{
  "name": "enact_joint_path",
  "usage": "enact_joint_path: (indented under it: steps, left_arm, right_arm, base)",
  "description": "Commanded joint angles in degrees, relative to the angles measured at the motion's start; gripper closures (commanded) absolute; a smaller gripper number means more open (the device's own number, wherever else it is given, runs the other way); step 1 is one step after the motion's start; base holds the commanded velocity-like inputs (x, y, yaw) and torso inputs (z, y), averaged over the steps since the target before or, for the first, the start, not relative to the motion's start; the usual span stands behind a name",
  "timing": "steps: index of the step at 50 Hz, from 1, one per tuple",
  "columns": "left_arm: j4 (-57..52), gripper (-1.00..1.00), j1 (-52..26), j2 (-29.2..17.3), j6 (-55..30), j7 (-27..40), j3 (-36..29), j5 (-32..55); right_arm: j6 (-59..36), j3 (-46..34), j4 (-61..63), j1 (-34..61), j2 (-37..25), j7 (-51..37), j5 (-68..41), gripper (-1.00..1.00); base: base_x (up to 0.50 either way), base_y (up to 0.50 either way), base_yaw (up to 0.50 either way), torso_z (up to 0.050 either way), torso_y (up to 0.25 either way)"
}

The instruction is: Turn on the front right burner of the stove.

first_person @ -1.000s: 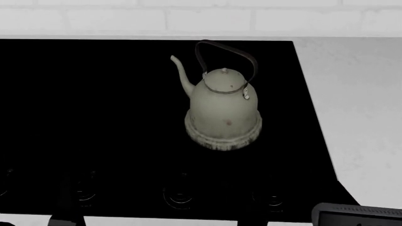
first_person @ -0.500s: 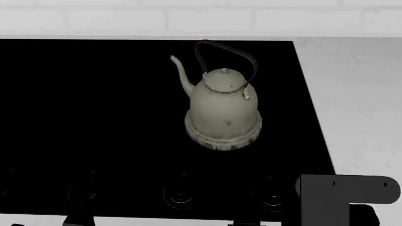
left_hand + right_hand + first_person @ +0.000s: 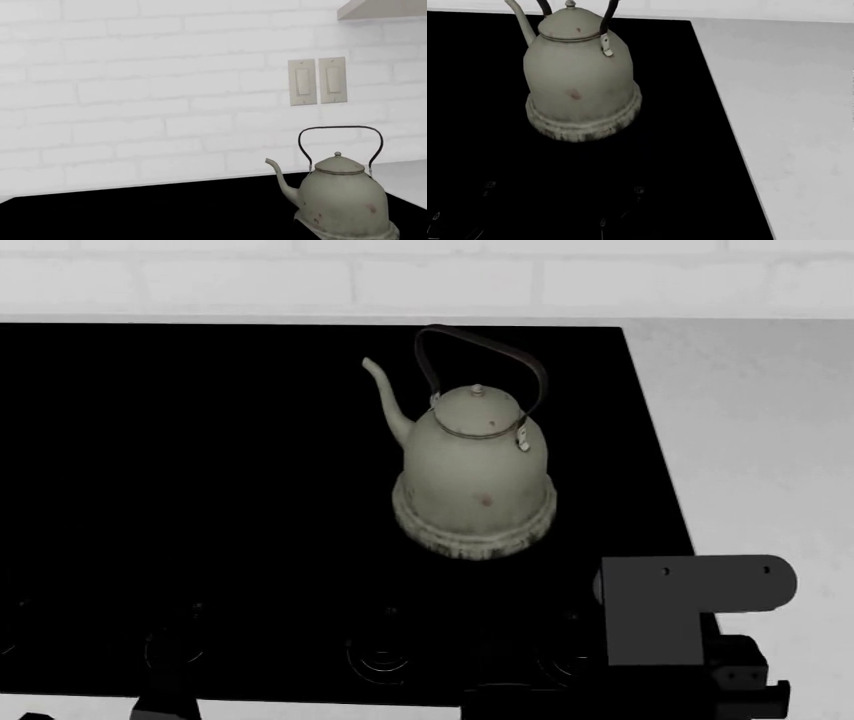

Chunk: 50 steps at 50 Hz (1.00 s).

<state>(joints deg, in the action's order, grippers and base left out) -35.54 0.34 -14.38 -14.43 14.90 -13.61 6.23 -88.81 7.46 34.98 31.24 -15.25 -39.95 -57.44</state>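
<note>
The stove (image 3: 200, 490) is a wide glossy black glass cooktop, and it also shows in the right wrist view (image 3: 680, 150). A row of faint ring controls runs along its front edge, among them one (image 3: 380, 658) near the middle and the rightmost one (image 3: 563, 665). My right arm (image 3: 687, 605) reaches in at the lower right, beside the rightmost control. Its gripper (image 3: 534, 702) is a dark shape over the stove's front edge, and its jaws do not show against the black glass. My left gripper (image 3: 163, 708) is a dark shape at the bottom left, and I cannot make out its jaws.
A grey-green kettle (image 3: 474, 470) with a black hoop handle stands on the right half of the stove, behind the controls. It shows in both wrist views (image 3: 580, 85) (image 3: 343, 200). A light counter (image 3: 761, 440) lies right of the stove. A white brick wall (image 3: 167, 100) with two switches (image 3: 317, 81) stands behind.
My right arm has come up from the lower right corner and moved left and forward over the stove's front right corner. The kettle has not moved, and my left arm has moved slightly to the right.
</note>
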Motion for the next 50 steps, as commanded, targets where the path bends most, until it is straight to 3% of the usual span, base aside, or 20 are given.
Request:
enact_joint_path:
  steps: [1, 4, 6, 8, 15, 20, 31, 50]
  left_arm:
    - [0.7, -1.0, -0.5, -0.2, -0.9, 0.5, -0.2, 0.4]
    - [0.9, -1.0, -0.5, -0.3, -0.9, 0.5, -0.3, 0.5]
    - [0.9, -1.0, -0.5, -0.4, -1.1, 0.7, -0.5, 0.2]
    - [1.0, -1.0, -0.7, -0.4, -1.3, 0.8, -0.5, 0.3]
    - [0.8, -1.0, -0.9, -0.5, -2.1, 1.2, -0.7, 0.3]
    - [0.7, -1.0, -0.9, -0.7, -2.1, 1.3, -1.0, 0.2]
    - [1.1, -1.0, -1.1, -1.0, -2.2, 1.5, -1.6, -0.1]
    - [1.0, -1.0, -1.4, -1.6, -2.9, 2.1, -2.8, -0.8]
  right_arm:
    - [-0.4, -2.0, -12.2, 6.4, -4.6, -31.6, -34.1, -1.0]
    - [2.0, -5.9, -16.6, 8.2, -6.4, -42.3, -44.8, -1.0]
    - [3.7, -6.4, -16.9, 7.6, -7.1, -44.3, -48.4, -1.0]
    - [8.3, -11.6, -17.0, 8.3, -10.8, -49.8, -56.1, -1.0]
    - [26.1, -31.9, -12.3, 11.5, -24.8, -49.9, -62.6, -1.0]
    - [31.8, -39.7, -11.0, 14.2, -30.1, -49.8, -65.6, -1.0]
    - [35.2, -38.6, -12.4, 10.2, -32.3, -44.1, -62.9, -1.0]
    - [29.8, -40.8, -26.2, 19.6, -26.0, -29.4, -52.6, -1.0]
  base:
    - [0.0, 0.0, 0.0, 0.0, 0.0]
    - [0.0, 0.0, 0.0, 0.0, 0.0]
    - [0.0, 0.0, 0.0, 0.0, 0.0]
    - [0.0, 0.0, 0.0, 0.0, 0.0]
    - [0.0, 0.0, 0.0, 0.0, 0.0]
    - [0.0, 0.0, 0.0, 0.0, 0.0]
    - [0.0, 0.0, 0.0, 0.0, 0.0]
    - [0.0, 0.0, 0.0, 0.0, 0.0]
